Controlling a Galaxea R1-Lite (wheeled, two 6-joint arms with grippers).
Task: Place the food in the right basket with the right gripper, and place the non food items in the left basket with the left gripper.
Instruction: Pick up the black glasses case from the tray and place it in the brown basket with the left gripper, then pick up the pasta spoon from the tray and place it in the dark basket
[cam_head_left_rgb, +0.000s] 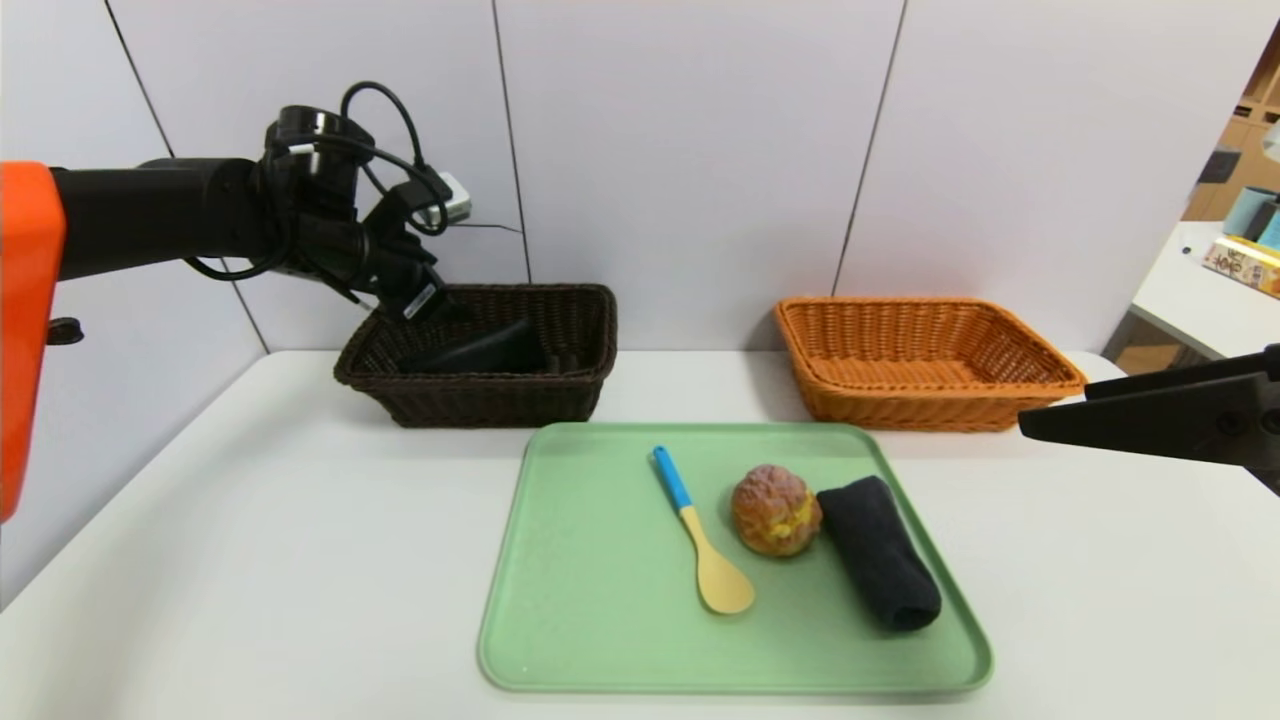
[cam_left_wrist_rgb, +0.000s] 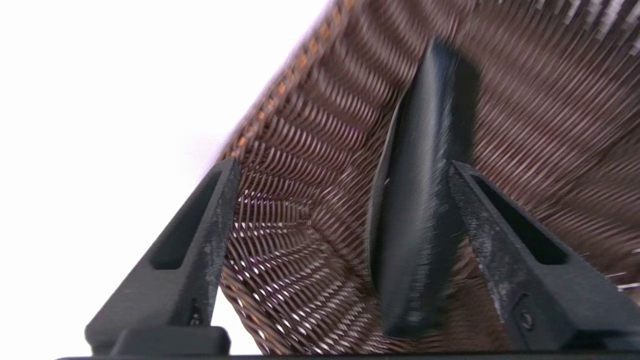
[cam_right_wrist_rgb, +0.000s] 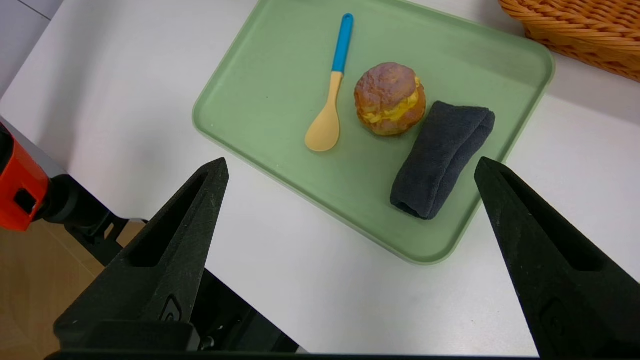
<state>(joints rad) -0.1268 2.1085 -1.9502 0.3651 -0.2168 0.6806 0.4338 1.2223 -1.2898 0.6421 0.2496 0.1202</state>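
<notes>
Black item (cam_head_left_rgb: 480, 352): we see a long dark object lying inside the dark brown basket, leaning along the wicker floor; we can't tell what it is. In the left wrist view it (cam_left_wrist_rgb: 420, 200) sits between the claw's fingers, close by one, w/ a clear gap to the other.
Left basket (cam_head_left_rgb: 560, 395): dark brown wicker, at the back of the tabletop, left of the tray.
Left claw (cam_head_left_rgb: 425, 300): over the back-left rim of the dark basket, pointing down into it. Jaws spread wide, not gripping; wrist view is blurred.
Bun (cam_head_left_rgb: 775, 510): we see a round brown pastry w/ yellow filling, mid-tray, upright; touching or just beside the cloth on its right.
Spoon (cam_head_left_rgb: 700, 535): blue handle, tan bowl; flat on the tray just left of the bun, bowl end toward us, apart from the bun.
Cloth (cam_head_left_rgb: 880, 550): dark rolled towel, lying on the right part of the tray.
Tray (cam_head_left_rgb: 560, 620): pale green, centre of the tabletop, in front of both baskets.
Right basket (cam_head_left_rgb: 940, 410): orange wicker, back right; nothing visible in it.
Right claw (cam_right_wrist_rgb: 350, 260): parked at the right, above the tabletop's near edge, well apart from the tray items; jaws wide, holding nothing.
Tabletop (cam_head_left_rgb: 250, 520): white.
</notes>
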